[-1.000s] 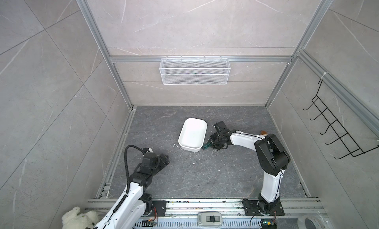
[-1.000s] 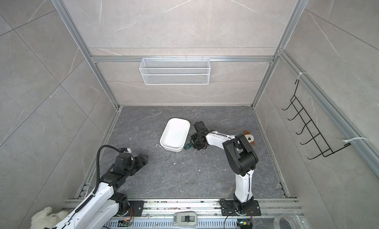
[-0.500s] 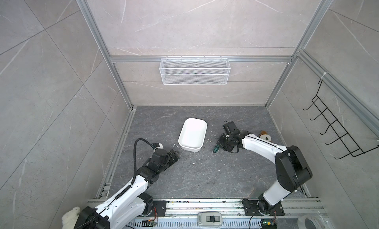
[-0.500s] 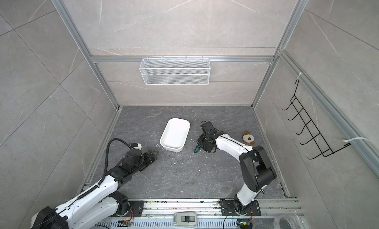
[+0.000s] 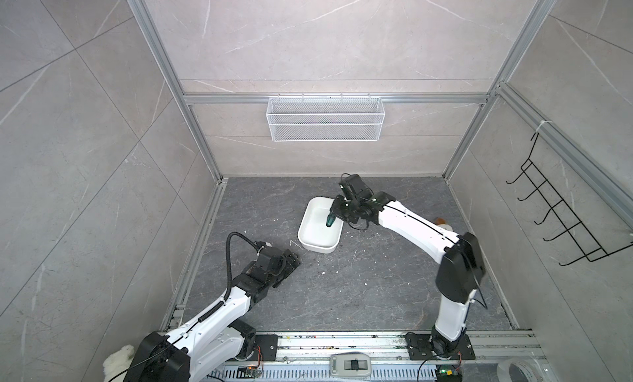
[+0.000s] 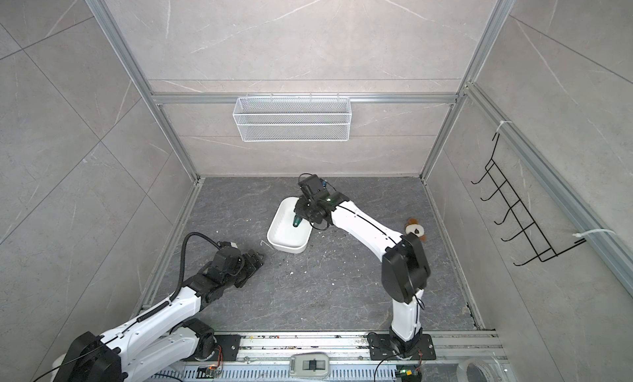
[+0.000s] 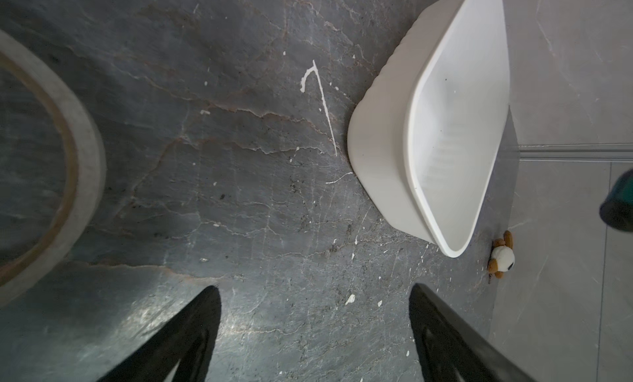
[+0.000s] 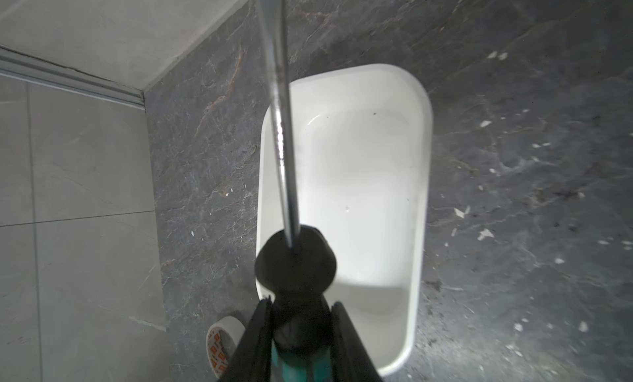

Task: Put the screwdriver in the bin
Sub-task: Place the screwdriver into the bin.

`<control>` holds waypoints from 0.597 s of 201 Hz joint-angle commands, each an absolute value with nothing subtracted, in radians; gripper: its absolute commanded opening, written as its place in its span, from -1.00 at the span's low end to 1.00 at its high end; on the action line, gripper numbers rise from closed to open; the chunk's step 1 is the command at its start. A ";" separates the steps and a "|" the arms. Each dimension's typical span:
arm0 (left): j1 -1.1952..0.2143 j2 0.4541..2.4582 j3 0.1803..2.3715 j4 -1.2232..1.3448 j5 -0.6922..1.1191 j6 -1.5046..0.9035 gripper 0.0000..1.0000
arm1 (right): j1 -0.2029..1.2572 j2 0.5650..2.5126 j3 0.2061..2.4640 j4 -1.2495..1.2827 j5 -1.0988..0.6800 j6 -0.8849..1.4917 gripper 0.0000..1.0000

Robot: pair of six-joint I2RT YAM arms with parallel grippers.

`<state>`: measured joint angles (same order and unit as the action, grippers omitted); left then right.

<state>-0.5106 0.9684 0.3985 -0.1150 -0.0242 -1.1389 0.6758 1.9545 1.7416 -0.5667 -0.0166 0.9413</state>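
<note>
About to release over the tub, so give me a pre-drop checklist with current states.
1. Right tool shut on the screwdriver: ok; jaws clamp the green and black handle.
2. Screwdriver above the bin: ok in both top views and the right wrist view.
3. Bin interior free of other things: ok; only bare white floor shows.
4. Drop height above the bin floor: cannot tell.
5. Left tool out of the way: ok; open, apart from the bin, over bare floor.
6. Plush toy away from the bin: ok; it lies on the floor beyond the right arm.
</note>
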 commanded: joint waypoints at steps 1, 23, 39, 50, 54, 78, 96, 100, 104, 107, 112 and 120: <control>-0.512 0.952 0.428 -0.161 -0.015 -1.164 0.77 | 0.718 2.145 1.904 -0.688 -0.041 0.919 -0.79; -0.511 0.940 0.435 -0.183 -0.009 -1.158 0.77 | 0.745 2.318 2.095 -0.772 -0.102 0.914 -0.76; -0.512 0.927 0.442 -0.202 -0.015 -1.151 0.77 | 0.754 2.416 2.248 -0.875 -0.129 0.899 -0.77; -0.512 0.915 0.442 -0.209 -0.022 -1.145 0.77 | 0.761 2.470 2.340 -0.944 -0.124 0.885 -0.76; -0.512 0.911 0.441 -0.210 -0.024 -1.146 0.77 | 0.763 2.487 2.366 -0.963 -0.119 0.881 -0.76; -0.511 0.896 0.433 -0.206 -0.031 -1.146 0.77 | 0.771 2.529 2.433 -1.017 -0.101 0.868 -0.74; -0.511 0.890 0.433 -0.208 -0.034 -1.146 0.77 | 0.770 2.530 2.425 -1.013 -0.097 0.873 -0.71; -0.512 0.891 0.433 -0.208 -0.034 -1.145 0.77 | 0.771 2.531 2.424 -1.013 -0.096 0.875 -0.71; -0.512 0.891 0.434 -0.211 -0.034 -1.144 0.77 | 0.771 2.532 2.423 -1.013 -0.096 0.874 -0.70; -0.512 0.891 0.435 -0.212 -0.034 -1.144 0.77 | 0.772 2.533 2.422 -1.013 -0.094 0.876 -0.69; -0.512 0.891 0.436 -0.213 -0.034 -1.143 0.77 | 0.771 2.534 2.422 -1.014 -0.094 0.877 -0.66; -0.512 0.890 0.438 -0.215 -0.033 -1.144 0.77 | 0.771 2.537 2.421 -1.014 -0.095 0.878 -0.61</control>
<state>-0.5106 0.9054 0.4076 -0.1997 -0.0242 -1.1442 0.7719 2.5309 2.3997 -0.9611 -0.1017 0.8928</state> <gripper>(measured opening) 0.886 0.256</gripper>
